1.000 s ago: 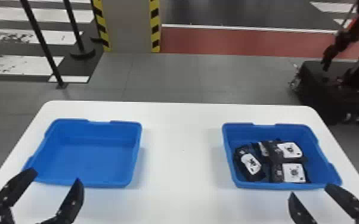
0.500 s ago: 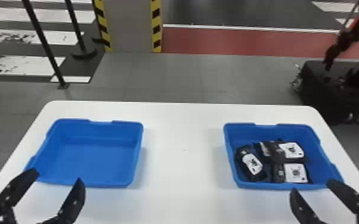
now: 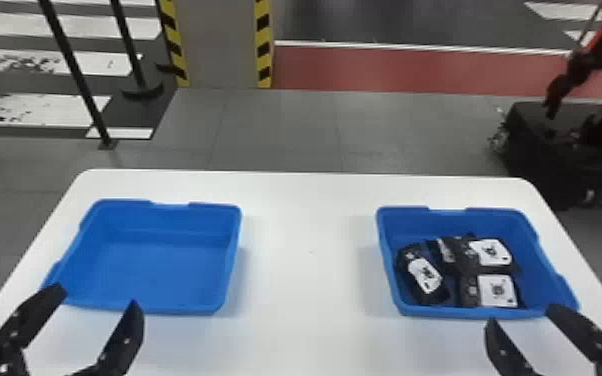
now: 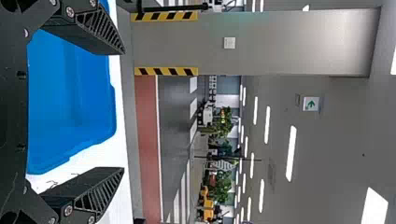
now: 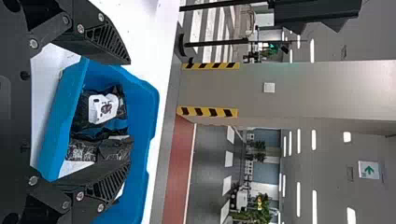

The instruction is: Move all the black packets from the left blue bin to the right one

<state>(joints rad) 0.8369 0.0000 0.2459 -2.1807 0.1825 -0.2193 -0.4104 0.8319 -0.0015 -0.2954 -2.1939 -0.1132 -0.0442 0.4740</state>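
Note:
My left gripper [image 3: 97, 312] is open with nothing between its fingers, at the near edge of the left blue bin [image 3: 152, 307], which holds nothing. The right blue bin [image 3: 465, 312] holds several black packets with white labels, among them a slanted packet [image 3: 424, 275] on its left side and another [image 3: 497, 290] near its front wall. My right gripper [image 3: 520, 320] stands open just in front of that bin. In the left wrist view, the left gripper [image 4: 122, 112] has its fingers wide apart; in the right wrist view, the right gripper [image 5: 130, 114] is likewise spread, a black packet [image 5: 103, 107] beyond it.
Both bins rest on a white table [image 3: 310, 280], with a wide strip of tabletop between them. Behind the table are a pillar [image 3: 220, 45] with yellow and black edges, dark posts at the left and a dark wheeled machine [image 3: 555, 150] at the right.

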